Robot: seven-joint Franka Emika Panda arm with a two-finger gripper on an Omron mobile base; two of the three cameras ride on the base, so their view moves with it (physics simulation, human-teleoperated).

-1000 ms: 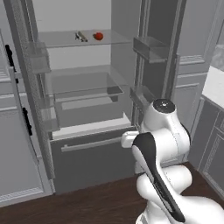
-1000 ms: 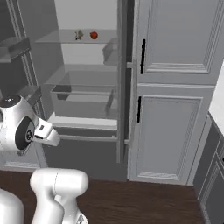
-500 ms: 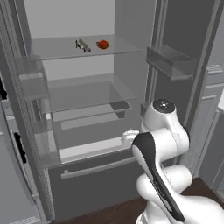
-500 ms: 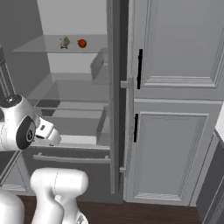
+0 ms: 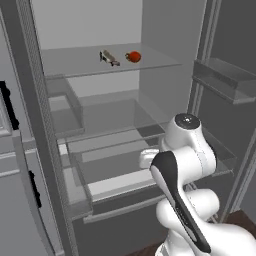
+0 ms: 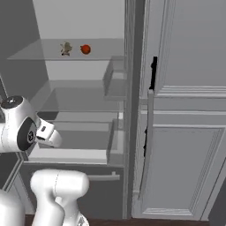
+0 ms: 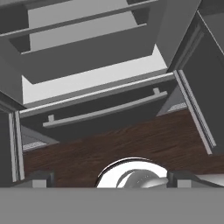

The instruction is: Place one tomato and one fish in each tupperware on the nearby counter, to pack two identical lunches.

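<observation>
Tool [image 7: 107, 178] spread wide, fingers far apart, holding nothing, touching nothing. Pointed down at the dark wood floor [image 7: 131, 144] before the open fridge, near its lower drawer handle [image 7: 100, 113]. Tomato [image 5: 133, 57] seen resting on the upper glass shelf [image 5: 150, 64], about midway back, well above and beyond the tool. Fish [image 5: 109, 58] lying just beside the tomato, on its left, on the same shelf, apart from it.
</observation>
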